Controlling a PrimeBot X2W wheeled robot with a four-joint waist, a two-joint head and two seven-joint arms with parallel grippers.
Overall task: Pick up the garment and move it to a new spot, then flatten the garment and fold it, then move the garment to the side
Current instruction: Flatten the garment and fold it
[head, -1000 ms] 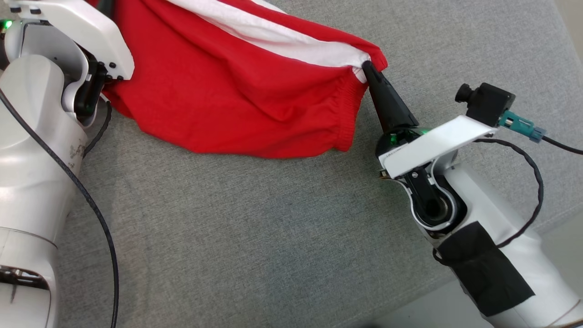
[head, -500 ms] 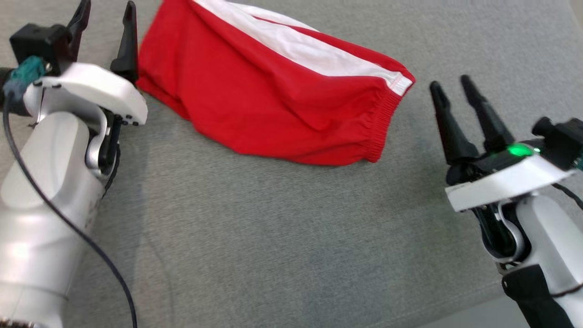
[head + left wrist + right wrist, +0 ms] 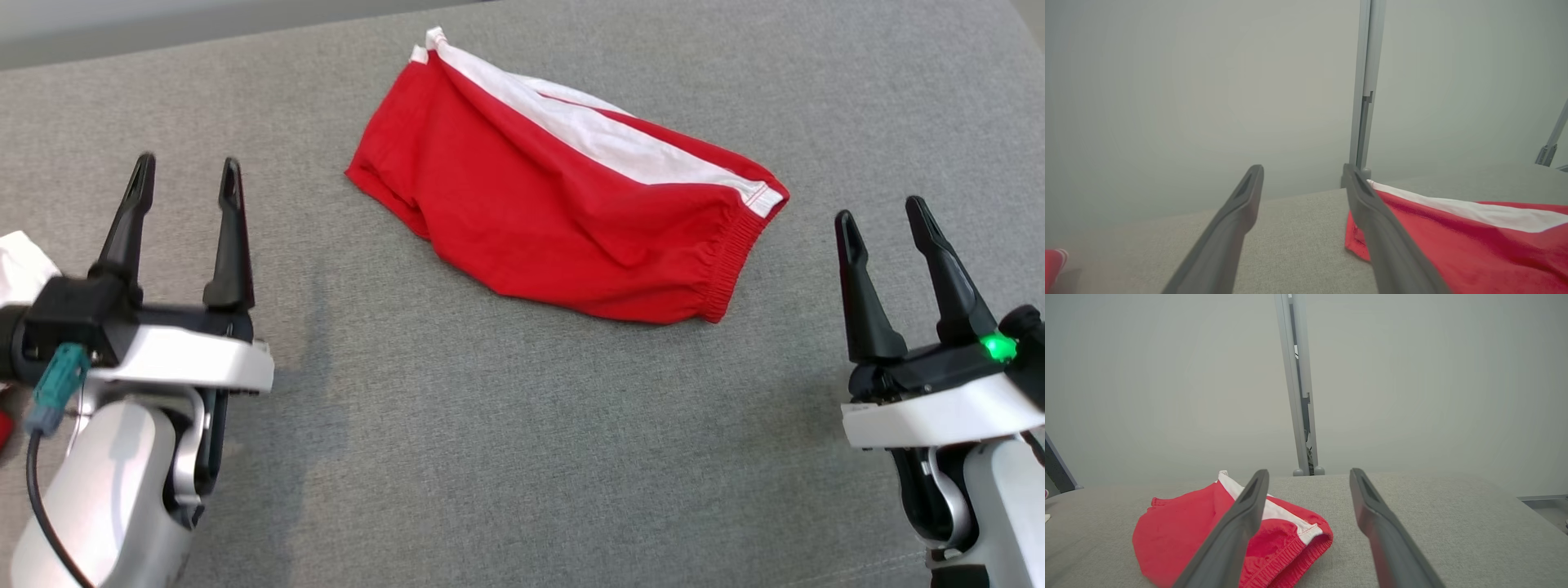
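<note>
The garment [image 3: 563,212], red shorts with a white side stripe and an elastic waistband, lies folded on the grey cloth surface [image 3: 506,425] in the upper middle of the head view. My left gripper [image 3: 186,167] hovers open at the lower left, well clear of the cloth. My right gripper [image 3: 883,214] stands open at the lower right, just right of the waistband end. In the left wrist view the garment [image 3: 1457,241] lies to the right of the open gripper [image 3: 1302,173]. In the right wrist view the garment [image 3: 1184,535] sits left of the open gripper [image 3: 1308,475].
A white cloth [image 3: 20,265] and a bit of red [image 3: 4,429] sit at the far left edge behind my left arm. A grey upright post [image 3: 1300,388] stands behind the surface's far edge, against a plain pale wall.
Both grippers let go of the garment, opened and drew back toward me. The garment now lies free on the surface. The head camera has shifted too.
</note>
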